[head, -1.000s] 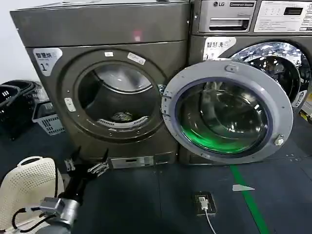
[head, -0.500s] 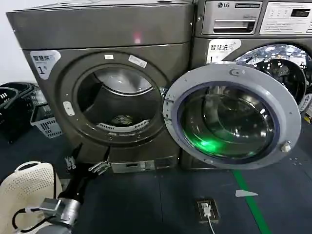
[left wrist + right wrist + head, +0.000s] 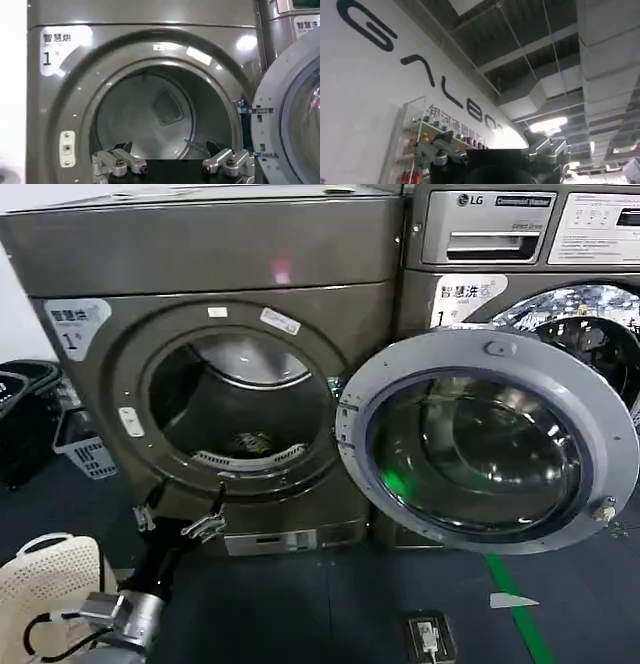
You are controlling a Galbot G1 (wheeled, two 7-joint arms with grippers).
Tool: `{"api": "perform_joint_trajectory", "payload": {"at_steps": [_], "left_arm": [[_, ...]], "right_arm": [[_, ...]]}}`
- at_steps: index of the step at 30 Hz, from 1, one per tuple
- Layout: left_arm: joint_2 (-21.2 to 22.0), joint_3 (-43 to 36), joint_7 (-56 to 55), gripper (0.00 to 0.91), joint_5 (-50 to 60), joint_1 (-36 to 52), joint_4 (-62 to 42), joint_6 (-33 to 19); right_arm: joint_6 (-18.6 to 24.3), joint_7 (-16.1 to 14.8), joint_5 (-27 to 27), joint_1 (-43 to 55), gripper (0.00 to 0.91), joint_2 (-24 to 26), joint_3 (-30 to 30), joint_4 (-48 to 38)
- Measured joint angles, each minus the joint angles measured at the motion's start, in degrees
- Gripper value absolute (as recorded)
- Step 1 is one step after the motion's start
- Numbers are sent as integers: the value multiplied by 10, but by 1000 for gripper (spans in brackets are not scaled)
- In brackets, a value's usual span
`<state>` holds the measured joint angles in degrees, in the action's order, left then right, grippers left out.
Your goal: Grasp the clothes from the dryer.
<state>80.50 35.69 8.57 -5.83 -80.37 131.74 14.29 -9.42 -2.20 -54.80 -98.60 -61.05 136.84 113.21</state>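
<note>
Dryer (image 3: 215,374) nearer now, dark floor (image 3: 330,604)

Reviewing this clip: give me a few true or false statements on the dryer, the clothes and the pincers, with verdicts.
1. The dryer door is open. True.
2. The clothes lie inside the drum. True.
3. The left pincer grips the clothes. False: it is open, empty, outside, below the porthole.
4. The clothes sit in the white basket. False: they are in the drum.
5. The right pincer points up at a ceiling. True.
</note>
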Motion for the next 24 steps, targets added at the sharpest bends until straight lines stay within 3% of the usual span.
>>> {"api": "perform_joint_trajectory", "payload": {"at_steps": [24], "left_arm": [[-1, -2, 3, 907, 0, 10, -11, -1]], "right_arm": [[5, -4, 2, 3, 907, -1, -1, 3]]}}
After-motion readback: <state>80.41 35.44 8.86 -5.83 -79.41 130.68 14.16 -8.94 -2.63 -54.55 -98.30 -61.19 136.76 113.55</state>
